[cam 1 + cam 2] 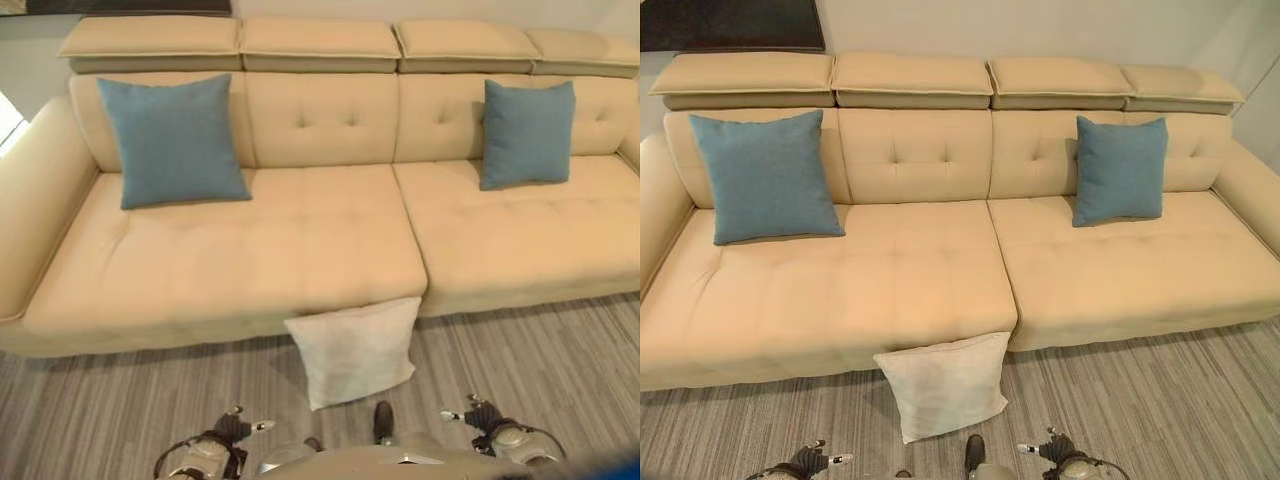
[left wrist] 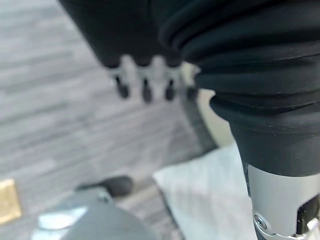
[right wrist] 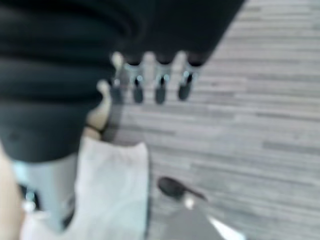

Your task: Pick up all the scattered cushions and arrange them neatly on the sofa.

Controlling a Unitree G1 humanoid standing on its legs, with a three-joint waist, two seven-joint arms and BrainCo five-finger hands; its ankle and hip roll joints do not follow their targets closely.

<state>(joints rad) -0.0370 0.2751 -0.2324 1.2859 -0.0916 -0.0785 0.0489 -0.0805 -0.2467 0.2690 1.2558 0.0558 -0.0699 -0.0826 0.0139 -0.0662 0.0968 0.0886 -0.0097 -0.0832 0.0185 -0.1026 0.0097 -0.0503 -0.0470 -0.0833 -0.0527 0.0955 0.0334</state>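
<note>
A white cushion (image 1: 355,350) stands on the floor, leaning against the sofa's front edge near the seam between the two seats. Two blue cushions rest upright against the backrest, one at the left (image 1: 172,140) and one at the right (image 1: 527,133). My left hand (image 1: 232,430) hangs low at the near left of the white cushion, and my right hand (image 1: 485,414) at its near right. Both are apart from it. In the wrist views the left fingers (image 2: 145,85) and right fingers (image 3: 160,85) hang straight and hold nothing; the white cushion (image 2: 205,190) shows beyond them.
The long beige sofa (image 1: 300,250) spans the view, with an armrest (image 1: 35,200) at the left and headrests along the top. Grey striped carpet (image 1: 120,400) covers the floor in front.
</note>
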